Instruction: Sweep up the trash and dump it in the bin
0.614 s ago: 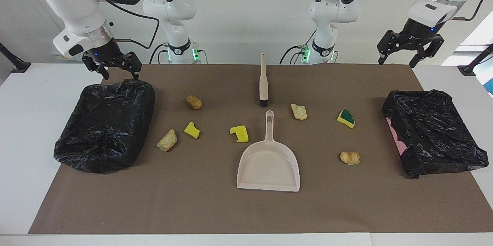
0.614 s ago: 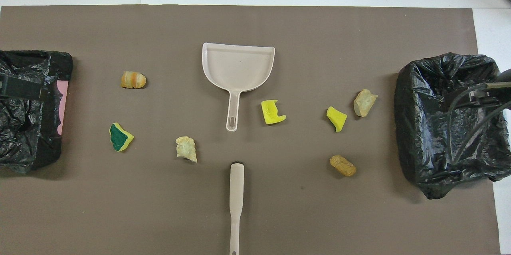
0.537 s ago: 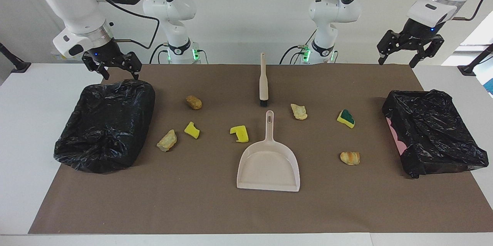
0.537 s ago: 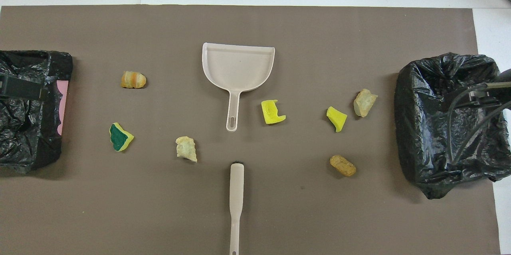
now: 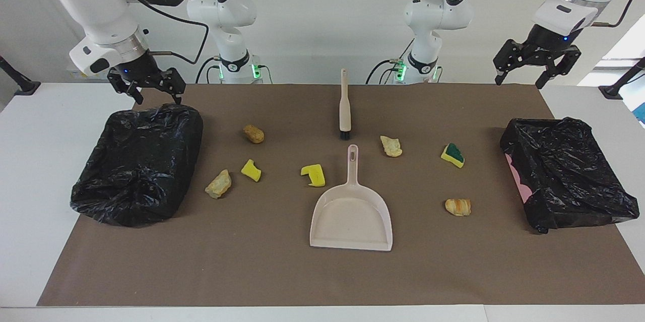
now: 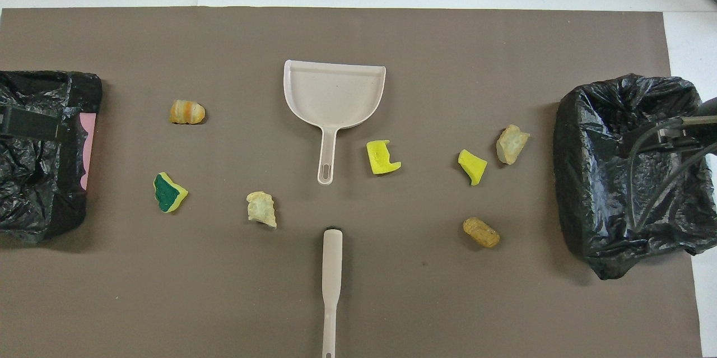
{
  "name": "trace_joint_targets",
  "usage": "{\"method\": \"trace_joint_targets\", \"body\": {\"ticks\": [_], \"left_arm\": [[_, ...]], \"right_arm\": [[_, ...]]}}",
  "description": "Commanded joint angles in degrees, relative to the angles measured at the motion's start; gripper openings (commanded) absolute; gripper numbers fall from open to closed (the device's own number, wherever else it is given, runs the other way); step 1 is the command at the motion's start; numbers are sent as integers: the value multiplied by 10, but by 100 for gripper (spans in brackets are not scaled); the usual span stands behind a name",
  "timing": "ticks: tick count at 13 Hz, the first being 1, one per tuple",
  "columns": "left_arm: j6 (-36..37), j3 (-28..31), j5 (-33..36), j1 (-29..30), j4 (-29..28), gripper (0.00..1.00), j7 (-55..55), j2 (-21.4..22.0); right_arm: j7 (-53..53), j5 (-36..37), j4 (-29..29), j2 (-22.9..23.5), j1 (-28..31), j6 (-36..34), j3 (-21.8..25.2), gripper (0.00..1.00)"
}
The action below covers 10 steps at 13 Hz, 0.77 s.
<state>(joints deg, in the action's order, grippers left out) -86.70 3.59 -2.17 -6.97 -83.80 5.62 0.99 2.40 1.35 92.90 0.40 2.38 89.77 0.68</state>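
Two bins lined with black bags sit at the ends of the brown mat (image 5: pixel 252 271): one bin (image 5: pixel 138 163) lies under the right gripper (image 5: pixel 147 91), the other bin (image 5: pixel 567 173) just below the left gripper (image 5: pixel 536 67). Both grippers hang with jaws spread, empty. Between them lie a beige dustpan (image 5: pixel 351 216) and a brush (image 5: pixel 344 105), handle to the robots. Seven scraps of trash (image 5: pixel 313 175) are scattered on the mat around these tools: two tan crusty lumps and two yellow sponge pieces toward the right gripper's bin, a pale lump, a green-faced sponge (image 5: pixel 453 154) and a striped brown lump (image 5: pixel 458 206) toward the left gripper's.
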Motion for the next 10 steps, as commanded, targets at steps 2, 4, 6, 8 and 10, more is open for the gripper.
{"method": "trace_joint_targets", "body": {"ticks": [2,4,6,8,10], "left_arm": [[2,-4,8,6,-9,100,-5,9],[3,-4,8,6,-10,100,-6,9],[4,-4,8,6,-10,100,-7,9],[4,-4,8,6,-10,100,-5,9],[6,-4,8,6,-11,100,-8,9]], "right_arm": [[-4,-6,14,-16,1,-13,-2,100],[-9,-10,8,-10,0,-6,-17,100],[-25,-6,-10,5,-7,-9,-28,100],[-56,-4,-11,23,-34,-6,-30,100],[-60,-3,-16,32,-46,0,-30,100]]}}
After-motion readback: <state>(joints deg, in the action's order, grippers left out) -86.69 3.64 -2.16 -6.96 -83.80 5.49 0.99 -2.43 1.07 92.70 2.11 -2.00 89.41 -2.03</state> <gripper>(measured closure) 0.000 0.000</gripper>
